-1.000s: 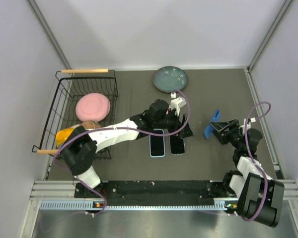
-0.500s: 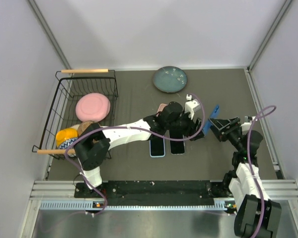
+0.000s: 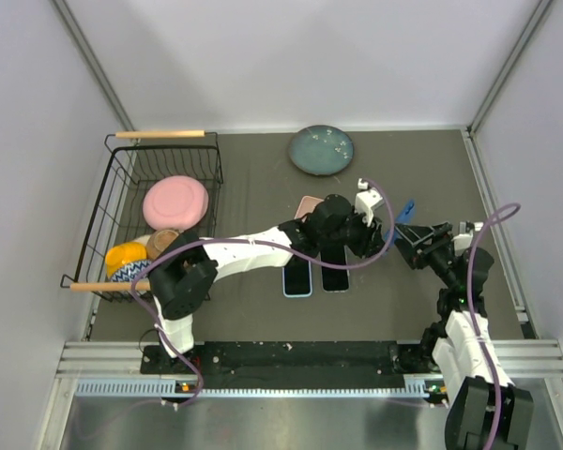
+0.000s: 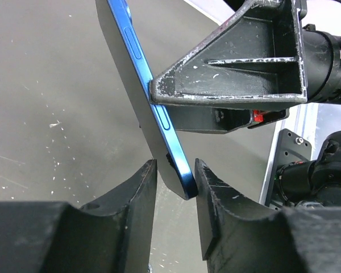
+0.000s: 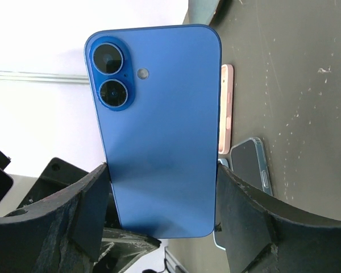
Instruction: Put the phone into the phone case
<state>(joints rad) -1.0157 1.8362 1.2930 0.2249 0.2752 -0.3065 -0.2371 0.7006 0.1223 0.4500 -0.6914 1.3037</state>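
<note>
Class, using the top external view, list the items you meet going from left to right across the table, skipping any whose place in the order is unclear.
In order: yellow bowl → pink plate → blue-rimmed phone case → black flat item → blue phone.

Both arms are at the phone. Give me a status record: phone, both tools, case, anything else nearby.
phone: blue phone, held off the table, back toward the right wrist camera
right tool: shut on the phone's long edges
left tool: fingers straddle one end of the phone; contact unclear
case: pale-rimmed case flat on the table, beside a black slab
nearby: pink item, plate, basket
</note>
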